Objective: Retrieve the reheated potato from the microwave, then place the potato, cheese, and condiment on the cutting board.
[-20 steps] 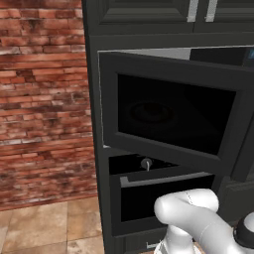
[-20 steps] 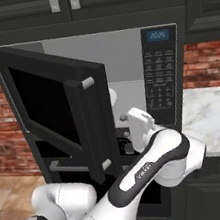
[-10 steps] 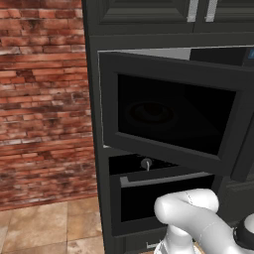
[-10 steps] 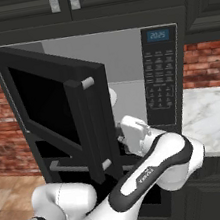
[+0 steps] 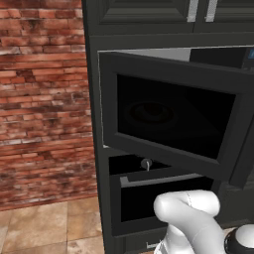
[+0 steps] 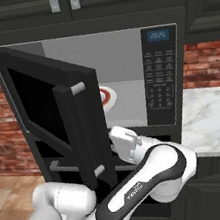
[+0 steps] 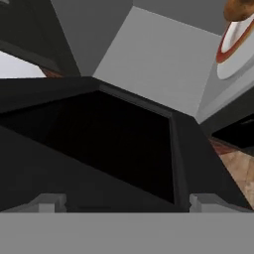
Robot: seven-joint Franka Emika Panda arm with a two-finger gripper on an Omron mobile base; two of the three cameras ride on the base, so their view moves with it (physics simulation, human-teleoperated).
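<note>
The microwave [image 6: 126, 74] is built into a tall run of dark cabinets, with its dark glass door [image 6: 52, 116] swung out on a left hinge and standing roughly half open. In the right base view the door's outer face and its bar handle [image 6: 83, 132] turn toward the camera; in the left base view the door [image 5: 171, 116] spans most of the opening, its long axis running level. The button panel [image 6: 160, 80] sits upright at the right of the cavity under a small lit display.

Inside, the walls and floor are pale grey and smooth. A round white plate with a red ring [image 6: 107, 97] lies flat on the cavity floor, half hidden behind the door edge. In the hand view the same plate [image 7: 238, 44] shows at the upper right corner, and a brown rounded edge of the potato [image 7: 240, 9] sits on it; too little shows to tell which way its long axis runs.

The claw [image 7: 126, 203] has its two tips spread wide apart, with nothing between them, and they touch the inside of the door, pushing it further open. It faces the dark glass of the door from close by. In the right base view the white hand [image 6: 125, 145] is just beside the door's free edge, below the cavity floor.

A white marble desk [image 6: 211, 125] runs off to the right, with red brick wall [image 5: 44, 99] behind and left of the cabinets, and tan floor tiles [image 5: 44, 228] below.
</note>
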